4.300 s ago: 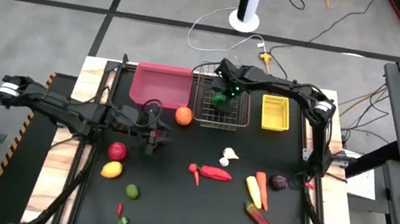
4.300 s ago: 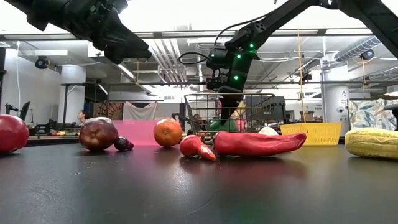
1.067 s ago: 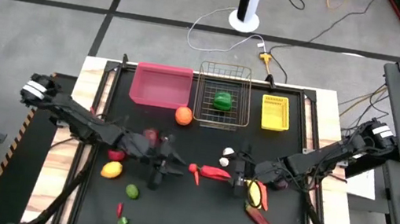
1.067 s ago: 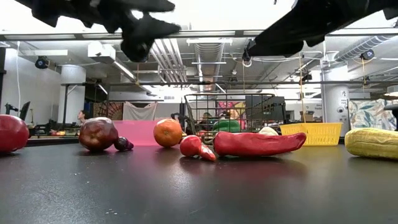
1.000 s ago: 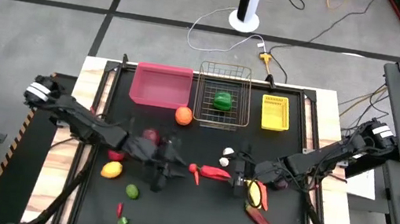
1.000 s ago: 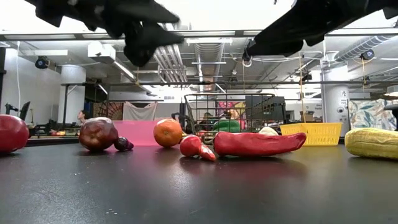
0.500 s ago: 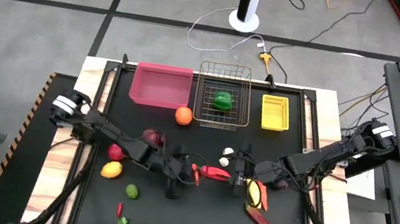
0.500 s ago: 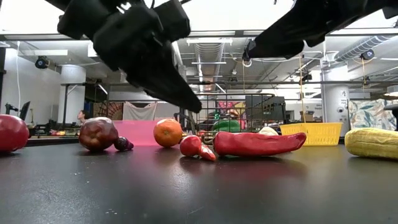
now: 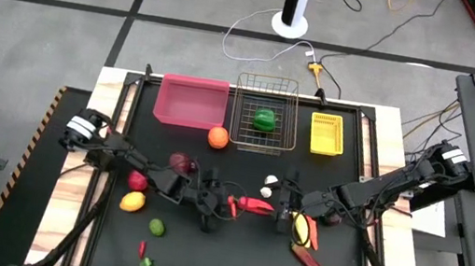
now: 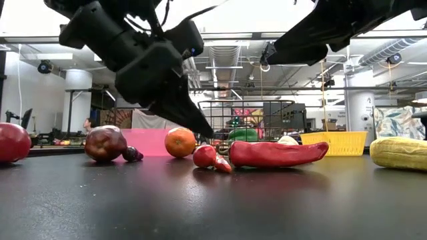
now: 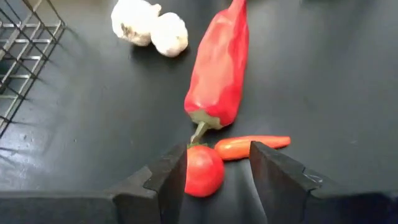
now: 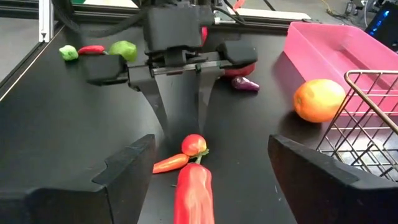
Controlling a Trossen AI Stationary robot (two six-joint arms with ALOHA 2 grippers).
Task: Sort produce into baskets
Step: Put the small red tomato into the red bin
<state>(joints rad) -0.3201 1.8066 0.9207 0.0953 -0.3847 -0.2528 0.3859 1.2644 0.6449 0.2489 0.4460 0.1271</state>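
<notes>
Bright even light, backlit low view, sharp

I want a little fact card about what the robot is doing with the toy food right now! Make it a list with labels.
Left gripper: jaws open, one on each side of the small red tomato, not yet closed
Right gripper: open, hovering by the long red pepper
Next to the tomato: small red chilli, garlic farther off
Wire basket: holds a green pepper
Pink bin: looks empty, orange beside it
Yellow bin: looks empty
</notes>
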